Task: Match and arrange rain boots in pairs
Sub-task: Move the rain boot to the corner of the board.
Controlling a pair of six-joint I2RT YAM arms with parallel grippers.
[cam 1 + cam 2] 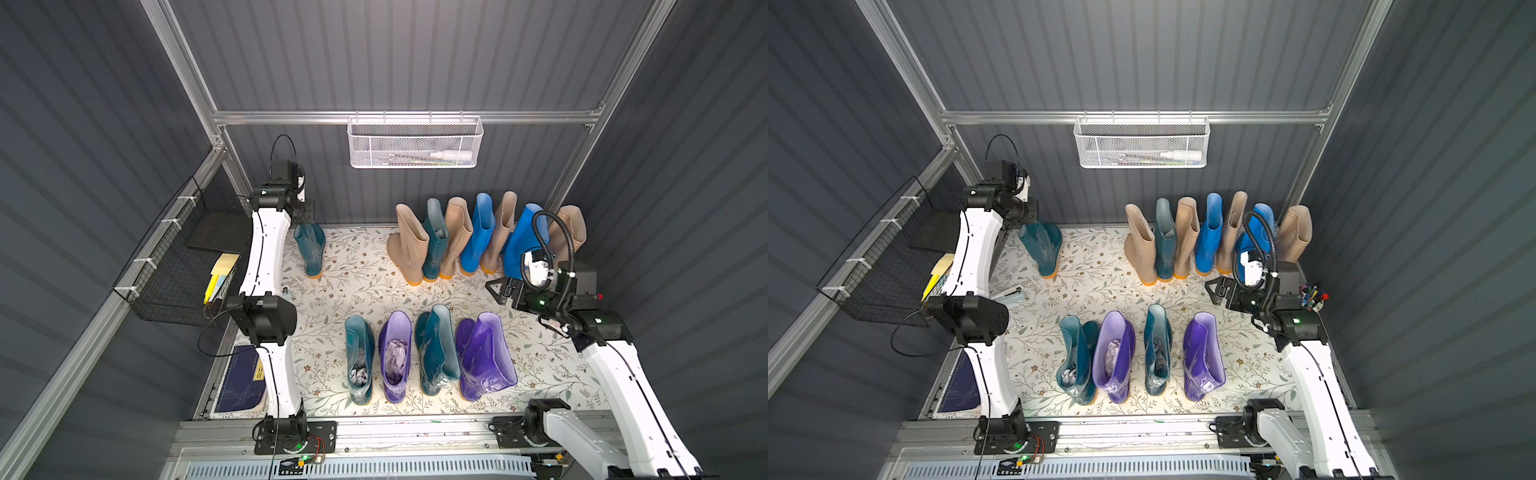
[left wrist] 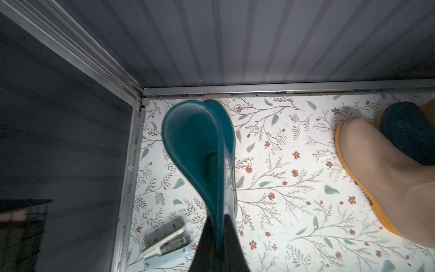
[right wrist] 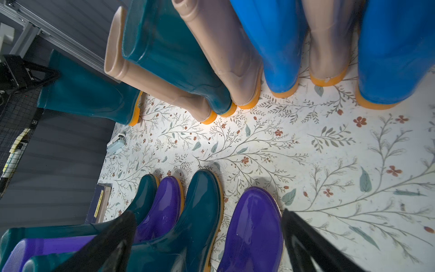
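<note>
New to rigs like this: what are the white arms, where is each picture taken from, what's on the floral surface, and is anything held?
Two white robot arms with pincer grippers work over a floral mat. Two pictures look down from two overhead cameras; the other two come from a camera on each wrist. On the mat stand a back row of seven rain boots (four beige, two blue, one dark teal) and a front row alternating teal and purple. The left gripper is shut on the cuff of another dark teal boot in the far left corner. The right gripper is open, empty, above the mat near the back row. A stapler lies by the left arm.
</note>
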